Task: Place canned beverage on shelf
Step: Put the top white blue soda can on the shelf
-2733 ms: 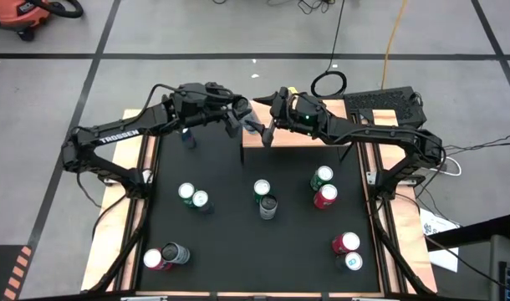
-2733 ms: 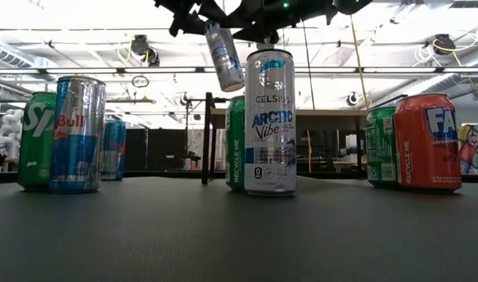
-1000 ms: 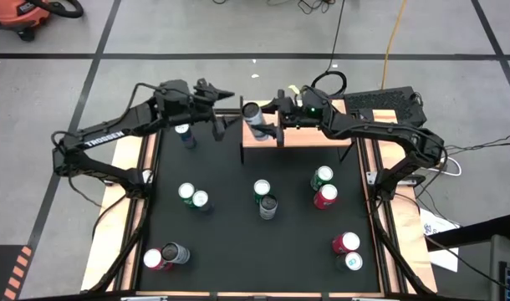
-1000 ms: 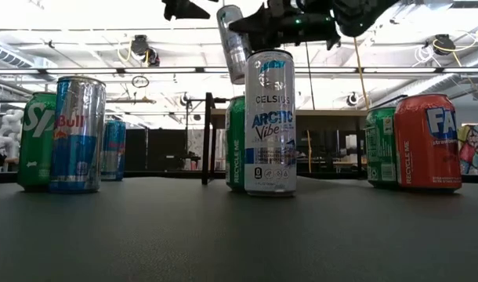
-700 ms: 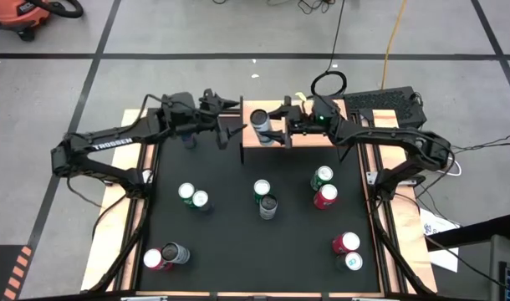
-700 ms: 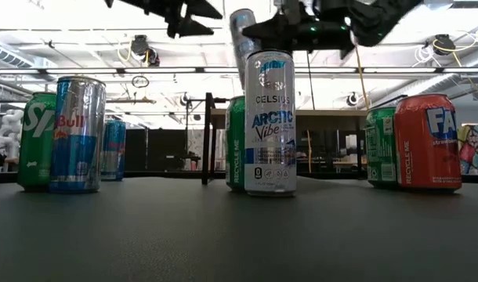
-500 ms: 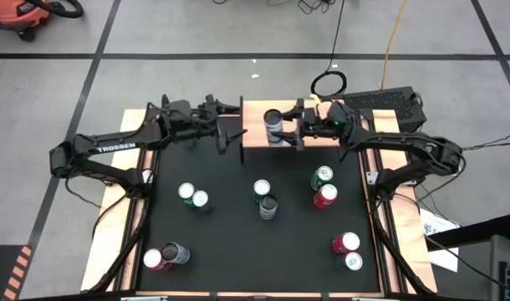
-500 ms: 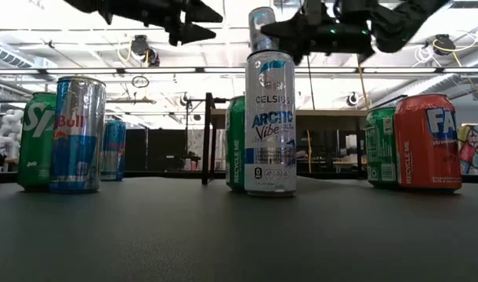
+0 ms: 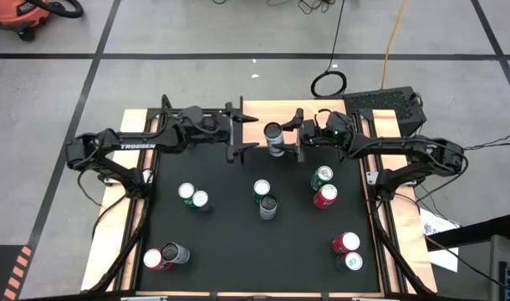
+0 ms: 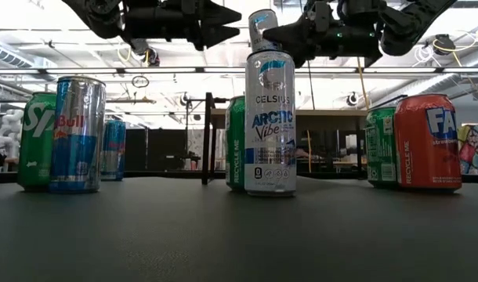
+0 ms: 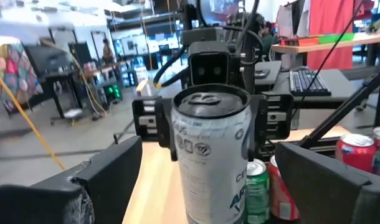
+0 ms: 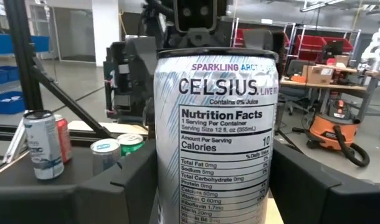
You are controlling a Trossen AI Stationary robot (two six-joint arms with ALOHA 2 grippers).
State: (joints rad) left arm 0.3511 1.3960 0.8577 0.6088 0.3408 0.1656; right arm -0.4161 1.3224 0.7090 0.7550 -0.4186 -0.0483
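Note:
A silver-white Celsius can (image 9: 272, 132) is held upright in the air above the shelf (image 9: 260, 110), a light wood plank on thin black legs (image 10: 208, 141) at the table's far edge. My right gripper (image 9: 287, 136) is shut on it from the right. My left gripper (image 9: 242, 134) is open just left of the can, its fingers apart and clear of it. In the left wrist view the can (image 11: 210, 155) stands between my left fingers with the right gripper behind it. In the low view the can's top (image 10: 261, 27) shows high above the shelf. My right gripper pinches the can's two opposite side walls (image 12: 162, 186) between its two fingers. The fingers (image 11: 154, 121) come level from the table's right side and lie across the can. The can is upright and lifted clear above the shelf plank.
Several cans stand on the black table: a tall Celsius can (image 9: 267, 206) with a green one (image 9: 262, 188) at the centre, a pair (image 9: 192, 197) at the left, green and red ones (image 9: 323, 186) at the right, and more near the front corners.
My right gripper has carried the can toward the table's right and near edges, over the shelf, and the can has gone from slightly tilted to upright. My left gripper has followed toward the right, staying clear of the can.

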